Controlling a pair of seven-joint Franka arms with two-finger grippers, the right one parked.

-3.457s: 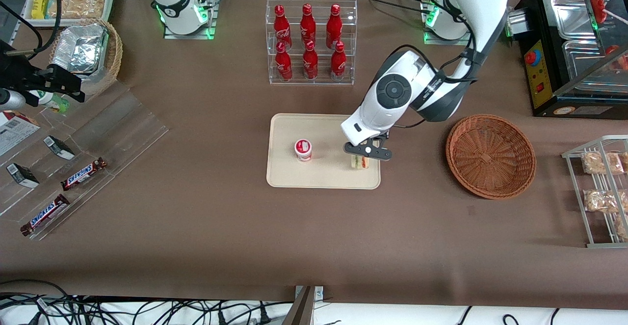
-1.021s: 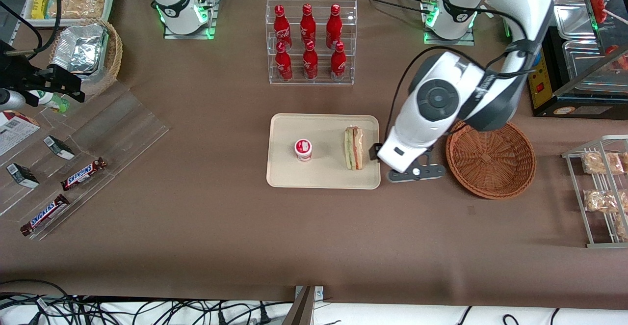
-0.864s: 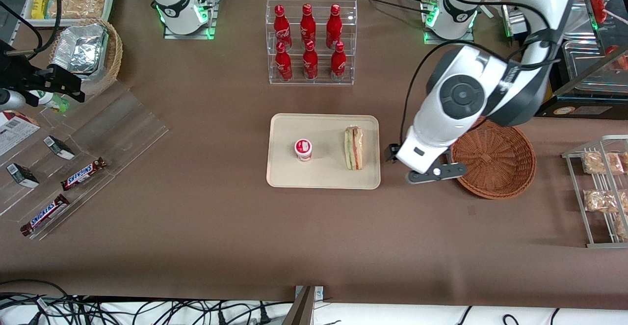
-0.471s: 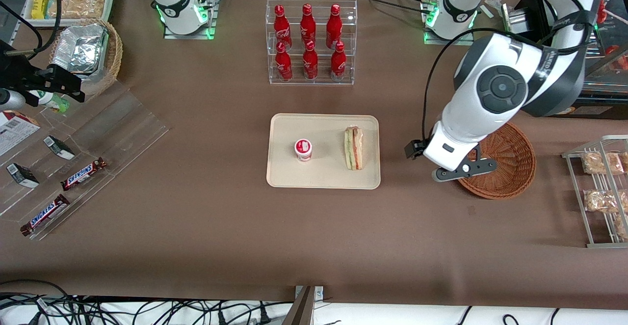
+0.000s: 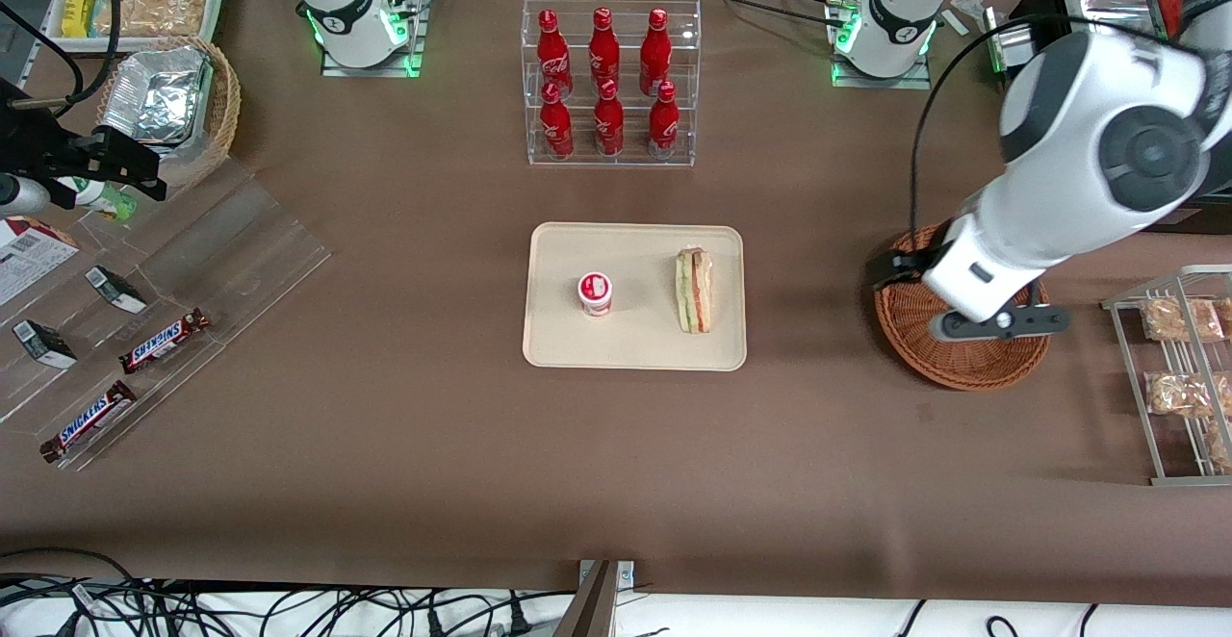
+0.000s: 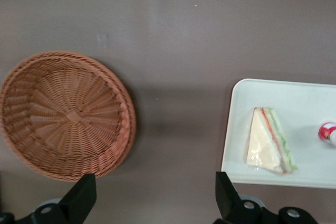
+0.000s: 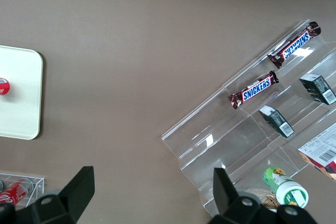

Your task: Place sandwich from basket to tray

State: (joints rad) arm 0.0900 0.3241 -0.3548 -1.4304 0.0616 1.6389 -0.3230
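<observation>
Brown table: my gripper (image 5: 999, 321) hangs above the basket (image 5: 962, 358), fingers (image 6: 79, 200) spread wide and holding nothing.

The sandwich (image 5: 694, 291) lies flat on the tray (image 5: 635, 353), near the tray's edge toward my end of the table, apart from a small red-topped cup (image 5: 595, 293) that stands upright on the same tray. The basket holds nothing and sits well apart from the tray. A rack of red bottles (image 5: 608, 84) stands farther from the front camera than the tray.
</observation>
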